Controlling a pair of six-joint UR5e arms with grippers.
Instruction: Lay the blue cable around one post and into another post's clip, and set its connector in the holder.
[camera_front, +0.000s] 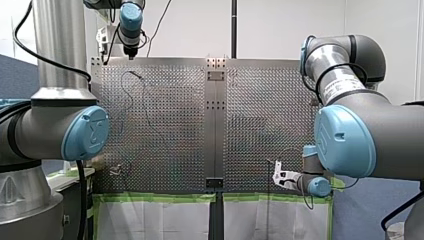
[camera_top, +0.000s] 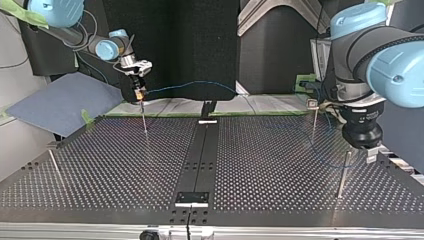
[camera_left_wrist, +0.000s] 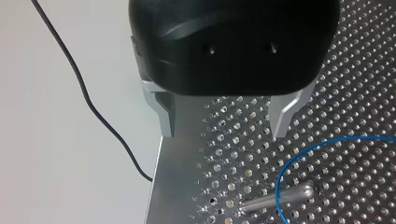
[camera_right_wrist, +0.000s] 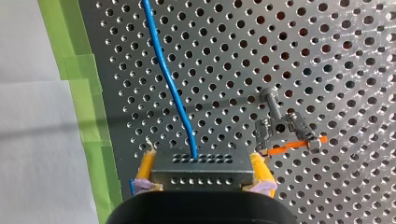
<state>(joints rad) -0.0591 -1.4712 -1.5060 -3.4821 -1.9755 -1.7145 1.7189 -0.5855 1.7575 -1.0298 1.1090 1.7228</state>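
Blue cable, seemingly light and limp, passes by the post ahead of my spread left gripper and ends in its rigid connector, probably the best hold, pinched by my right gripper.

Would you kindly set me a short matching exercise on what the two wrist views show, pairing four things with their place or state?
Things:
1 my left pincer
2 connector
3 clip post
4 green tape

States:
A along the table edge
B open, empty
C between my right pincer and its yellow pads
D bears an orange strip

Pairs: 1-B; 2-C; 3-D; 4-A.
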